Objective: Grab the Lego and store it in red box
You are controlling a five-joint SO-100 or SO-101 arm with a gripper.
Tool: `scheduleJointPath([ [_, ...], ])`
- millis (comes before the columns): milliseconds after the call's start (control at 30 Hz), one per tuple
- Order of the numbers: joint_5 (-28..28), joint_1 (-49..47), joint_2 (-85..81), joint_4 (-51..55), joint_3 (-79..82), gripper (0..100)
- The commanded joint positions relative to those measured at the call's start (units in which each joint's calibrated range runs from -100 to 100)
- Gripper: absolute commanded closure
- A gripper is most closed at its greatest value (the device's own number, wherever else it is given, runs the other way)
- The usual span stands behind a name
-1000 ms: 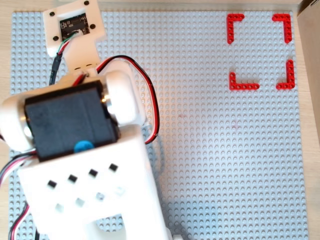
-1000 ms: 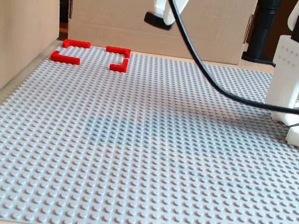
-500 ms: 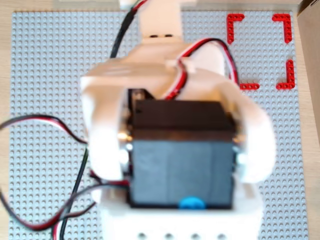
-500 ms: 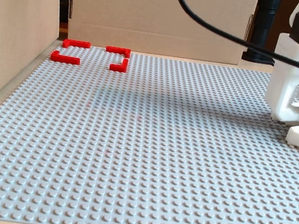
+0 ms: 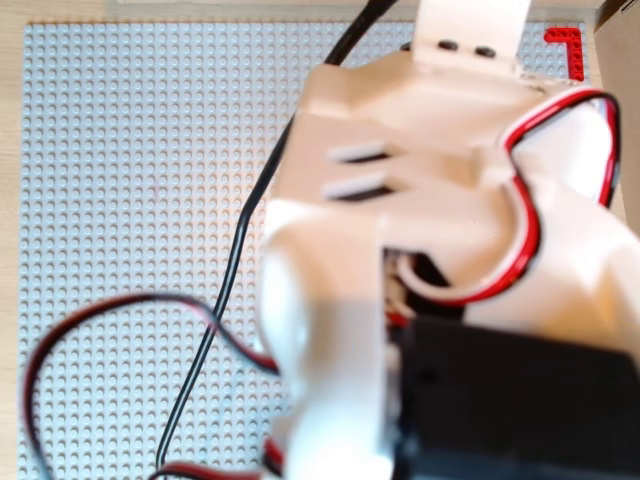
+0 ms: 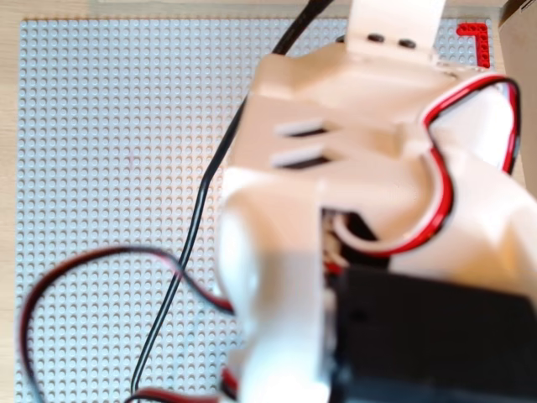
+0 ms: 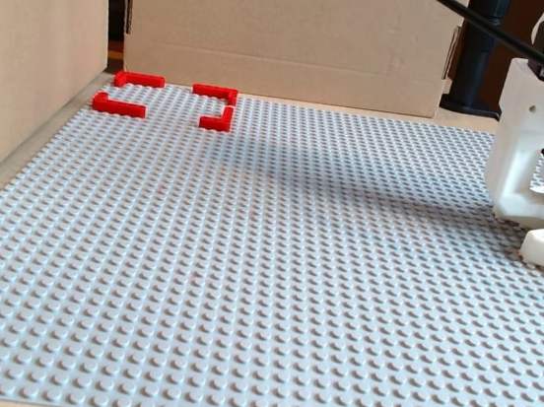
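The red box [image 7: 118, 105] is a square of red L-shaped corner pieces at the far left of the grey baseplate [image 7: 265, 262] in the fixed view; nothing lies inside it. One of its corners [image 5: 566, 38] [image 6: 475, 32] shows at the top right in both overhead views. No view shows the Lego. The gripper is out of sight too. In both overhead views the blurred white arm body [image 5: 420, 220] [image 6: 352, 185] fills the right half close to the lens, hiding what lies under it.
The arm's white base [image 7: 542, 147] stands at the right edge of the plate. Cardboard walls [image 7: 284, 26] close the back and the left side. A black cable [image 5: 240, 250] and red-black wires [image 5: 90, 320] hang over the plate's middle.
One second ago the gripper hung at the top of the fixed view with a dark piece in it. It has since risen out of frame, and the black cable has lifted with it.
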Motion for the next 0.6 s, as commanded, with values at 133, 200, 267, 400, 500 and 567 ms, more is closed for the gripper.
scheduleJointPath([
  [133, -1.3, 4.0, 3.5, -6.3, -1.5, 92],
  [200, -1.3, 4.9, 5.5, -7.3, -1.5, 92],
  [267, -1.4, 5.4, 7.5, -8.9, -1.5, 92],
  [400, -2.0, 6.8, 12.3, -11.6, -1.5, 92],
  [500, -2.0, 7.9, 15.5, -13.1, -1.4, 92],
  [567, -2.0, 8.9, 17.4, -14.5, -1.4, 92],
])
